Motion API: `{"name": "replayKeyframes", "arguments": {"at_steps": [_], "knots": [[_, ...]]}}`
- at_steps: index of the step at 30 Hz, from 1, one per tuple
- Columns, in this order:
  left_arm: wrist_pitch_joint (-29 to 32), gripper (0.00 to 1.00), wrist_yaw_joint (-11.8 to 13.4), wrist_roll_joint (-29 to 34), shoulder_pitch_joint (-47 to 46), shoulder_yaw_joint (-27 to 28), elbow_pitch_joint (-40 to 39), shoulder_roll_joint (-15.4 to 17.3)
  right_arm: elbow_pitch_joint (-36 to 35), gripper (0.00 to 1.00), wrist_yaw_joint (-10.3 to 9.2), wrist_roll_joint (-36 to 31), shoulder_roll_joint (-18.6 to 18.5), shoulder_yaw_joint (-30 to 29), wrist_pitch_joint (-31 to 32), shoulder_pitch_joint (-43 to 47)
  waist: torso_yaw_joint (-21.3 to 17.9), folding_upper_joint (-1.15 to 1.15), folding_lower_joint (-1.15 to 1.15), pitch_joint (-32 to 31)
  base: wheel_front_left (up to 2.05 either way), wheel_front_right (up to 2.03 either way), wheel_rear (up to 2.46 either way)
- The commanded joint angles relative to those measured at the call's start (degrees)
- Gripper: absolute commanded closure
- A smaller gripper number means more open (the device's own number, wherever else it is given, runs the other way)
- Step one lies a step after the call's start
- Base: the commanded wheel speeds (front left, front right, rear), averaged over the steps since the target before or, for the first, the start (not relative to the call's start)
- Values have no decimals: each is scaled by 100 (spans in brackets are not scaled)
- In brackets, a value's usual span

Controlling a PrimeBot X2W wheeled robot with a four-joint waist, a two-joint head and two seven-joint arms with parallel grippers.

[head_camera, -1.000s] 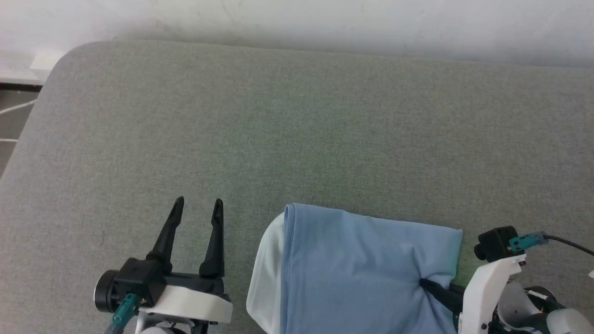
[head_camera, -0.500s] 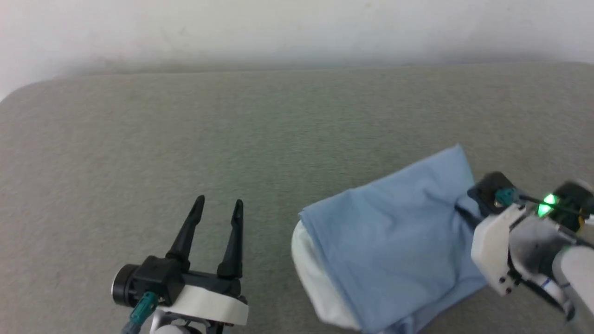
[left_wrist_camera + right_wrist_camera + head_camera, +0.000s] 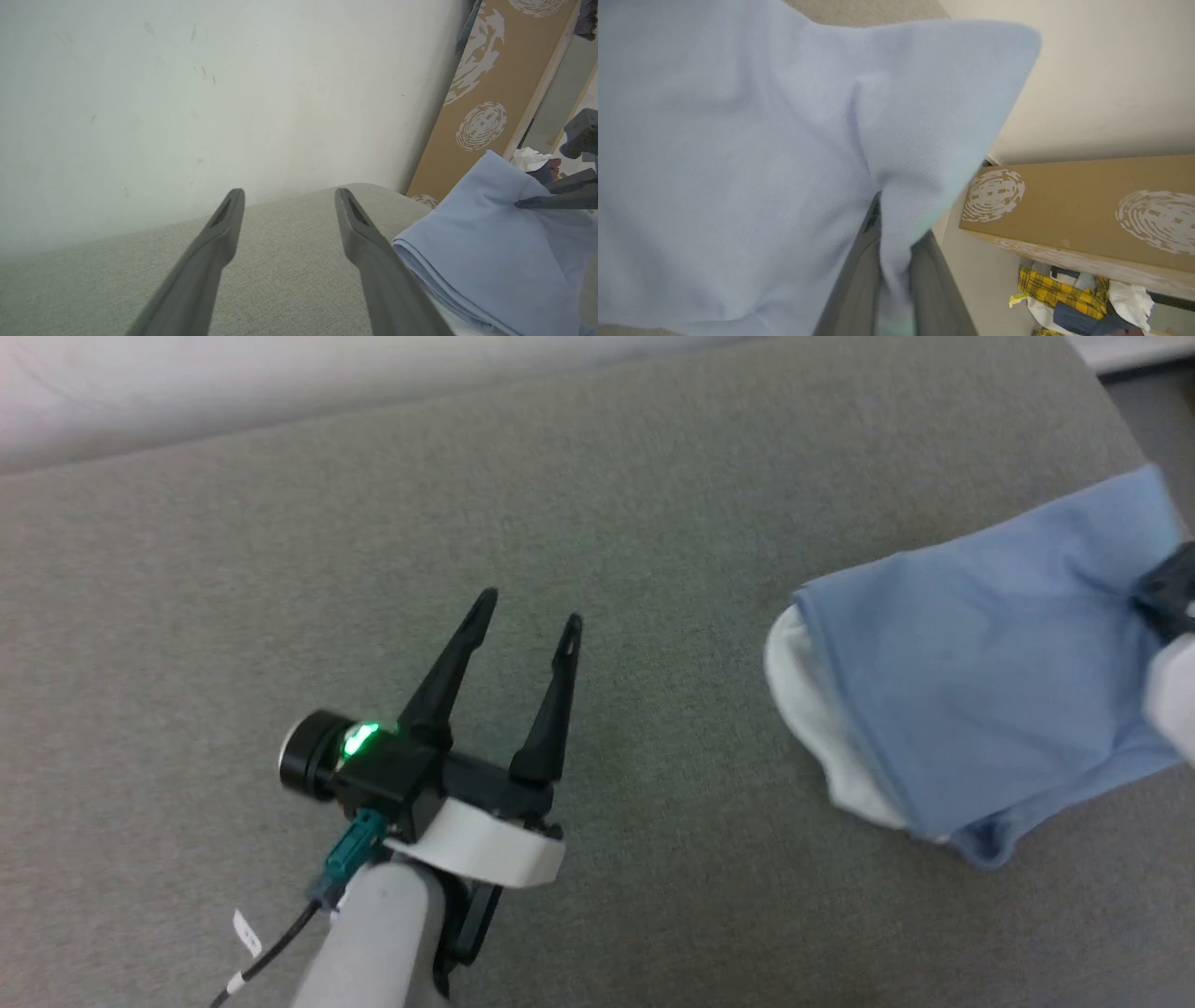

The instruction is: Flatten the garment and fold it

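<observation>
Right fingers (image 3: 857, 294) pinch garment (image 3: 738, 140); cardboard box (image 3: 1087, 205), plaid cloth (image 3: 1045, 289) beyond.

Work surface before me: grey-green woven upholstery (image 3: 597, 523), with a rounded corner at the far right. Behind it is a white wall (image 3: 187, 93), scuffed with small dark marks. To my right, past the surface's edge, a brown cardboard panel (image 3: 1087, 205) with white round prints stands tilted by that wall. Near it a heap of clothes (image 3: 1059, 291), yellow plaid among them, lies on the grey floor (image 3: 985, 275).
</observation>
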Motion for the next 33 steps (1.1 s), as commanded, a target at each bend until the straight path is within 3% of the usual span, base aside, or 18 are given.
{"name": "replayKeyframes", "arguments": {"at_steps": [1, 5, 13, 22, 23, 24, 33], "knots": [[-28, 0, -33, 44, -128, -22, -26, -1, 98, 100, -13, 42, -36, -67, -92, -108, -418, 0, -1, 855, 0, 0, 0], [-28, 0, -71, 124, -462, -101, -199, 0, 926, 100, -13, 117, -198, -447, -655, -244, -318, 0, -1, 1257, 0, 0, 0], [-28, 0, -116, 254, -823, -192, -423, 30, 2408, 100, -13, -131, -149, -1228, -1675, -406, 50, 0, -1, 1828, 0, 0, 0], [-28, 0, -111, 281, -885, -102, -536, 31, 3445, 100, -13, -601, 128, -1946, -2090, -481, 295, 0, -1, 2007, 0, 0, 0], [-28, 0, -112, 274, -877, -90, -528, 30, 3487, 8, -13, -630, 161, -1981, -2134, -497, 303, 0, -1, 1980, 0, 0, 0], [-28, 0, -111, 268, -864, -73, -517, 29, 3519, 0, -13, -674, 184, -2020, -2180, -521, 306, 0, -1, 1943, 0, 0, 0], [-28, 0, -43, 63, -528, 96, -400, 11, 3462, 0, -13, -1018, 212, -2152, -2431, -787, 298, 0, -1, 1053, 0, 0, 0]]}}
